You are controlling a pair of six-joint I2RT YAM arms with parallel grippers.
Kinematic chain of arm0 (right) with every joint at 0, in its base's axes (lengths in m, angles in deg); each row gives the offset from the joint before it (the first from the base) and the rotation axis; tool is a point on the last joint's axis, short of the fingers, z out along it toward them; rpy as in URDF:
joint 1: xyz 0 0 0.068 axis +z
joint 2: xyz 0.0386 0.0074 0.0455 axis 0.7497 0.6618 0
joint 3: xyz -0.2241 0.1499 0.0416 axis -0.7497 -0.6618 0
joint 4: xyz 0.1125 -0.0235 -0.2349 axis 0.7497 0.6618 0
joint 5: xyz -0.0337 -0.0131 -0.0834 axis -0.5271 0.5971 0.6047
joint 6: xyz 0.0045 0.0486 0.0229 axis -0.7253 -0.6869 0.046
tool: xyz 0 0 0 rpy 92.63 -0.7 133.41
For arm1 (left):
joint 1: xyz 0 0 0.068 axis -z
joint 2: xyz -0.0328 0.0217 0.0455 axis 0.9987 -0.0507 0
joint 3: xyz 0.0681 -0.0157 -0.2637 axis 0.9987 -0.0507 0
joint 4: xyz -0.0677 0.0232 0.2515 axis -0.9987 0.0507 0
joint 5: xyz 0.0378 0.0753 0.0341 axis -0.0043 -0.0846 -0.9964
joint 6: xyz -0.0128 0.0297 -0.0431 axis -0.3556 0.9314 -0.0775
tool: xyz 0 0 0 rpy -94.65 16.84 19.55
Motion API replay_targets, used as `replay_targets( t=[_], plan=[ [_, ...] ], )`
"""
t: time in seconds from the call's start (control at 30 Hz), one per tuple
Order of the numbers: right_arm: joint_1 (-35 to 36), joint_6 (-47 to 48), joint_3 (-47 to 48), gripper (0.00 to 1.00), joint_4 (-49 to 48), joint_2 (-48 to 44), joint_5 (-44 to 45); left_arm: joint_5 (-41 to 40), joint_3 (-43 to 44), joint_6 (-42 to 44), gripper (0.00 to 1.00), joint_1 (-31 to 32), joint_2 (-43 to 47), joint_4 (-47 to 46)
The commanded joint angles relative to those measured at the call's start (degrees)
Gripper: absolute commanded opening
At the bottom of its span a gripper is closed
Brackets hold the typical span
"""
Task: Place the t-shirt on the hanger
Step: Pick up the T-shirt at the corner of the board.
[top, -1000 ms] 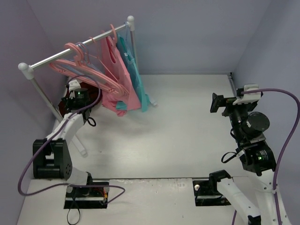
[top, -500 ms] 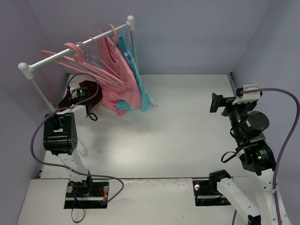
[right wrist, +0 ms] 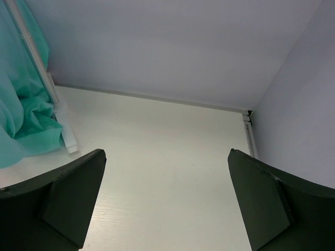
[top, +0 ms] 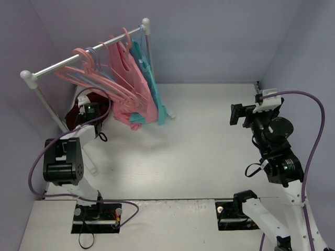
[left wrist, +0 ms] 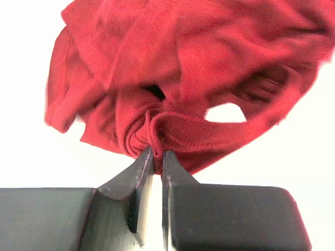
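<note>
Far left under the rack | left gripper [left wrist: 157,151] pinches the t-shirt [left wrist: 183,63] by a ribbed edge, likely to lift the bunched cloth | hanger [top: 82,53] hooked on rail above | right gripper [right wrist: 166,154] spread, empty, waiting far right

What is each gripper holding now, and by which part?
The left gripper pinches the t-shirt by a bunched fold at a stitched edge; the right gripper is open and holds nothing.
</note>
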Motion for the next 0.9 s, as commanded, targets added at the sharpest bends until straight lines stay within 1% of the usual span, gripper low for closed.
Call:
replay_targets(
  t=[0.0,0.07,0.13,0.2,0.27,0.33,0.4,0.47,0.53,0.57,0.6,0.7,0.77,0.87],
  plan=[
    [0.4,-0.05,3.09,1.0,-3.86,2.71,-3.65,1.34,-2.98,-1.25,0.0,6.23,17.37,7.93],
    [0.4,0.14,3.41,1.0,-3.85,3.29,-3.7,0.06,-4.62,-3.34,0.0,9.49,23.29,14.04],
    [0.4,0.24,3.87,1.0,-3.92,3.9,-4.96,-0.37,-6.95,-6.64,0.0,12.66,31.67,20.83],
    [0.48,0.03,4.22,1.0,-4.09,4.24,-5.49,0.43,-8.81,-7.99,0.0,15.01,39.24,23.79],
    [0.48,-0.48,4.44,1.0,-4.17,4.3,-5.27,0.43,-10.42,-9.44,0.0,18.91,46.57,30.02],
    [0.48,-1.17,4.44,1.0,-4.34,4.31,-5.4,0.77,-10.72,-9.36,0.0,20.64,54.33,33.16],
    [0.48,-2.1,4.4,1.0,-4.44,4.35,-5.93,3.91,-10.02,-7.34,0.0,22.36,58.9,35.71],
    [0.48,-3.22,4.44,1.0,-4.55,4.4,-6.62,9.79,-8.0,-4.33,0.0,22.82,62.54,36.1],
    [0.48,-3.87,4.44,1.0,-4.72,4.74,-6.94,17.95,-4.6,-0.57,0.0,22.82,62.07,35.94],
    [0.48,-4.3,4.59,1.0,-4.93,5.17,-7.15,20.27,-3.3,1.44,0.0,22.89,60.57,35.8],
    [0.48,-4.66,4.82,1.0,-5.04,5.47,-7.54,25.52,-0.06,2.67,0.0,23.05,58.13,35.77],
    [0.48,-5.24,5.57,1.0,-5.13,6.63,-7.32,32.74,7.7,6.23,0.0,24.48,52.55,34.71],
    [0.48,-5.49,6.0,1.0,-5.06,7.47,-5.89,34.68,12.89,8.17,0.0,27.22,48.3,33.99],
    [0.48,-5.46,6.58,1.0,-5.06,8.36,-4.55,37.44,27.85,9.85,0.0,32.26,41.41,34.0]
  ],
)
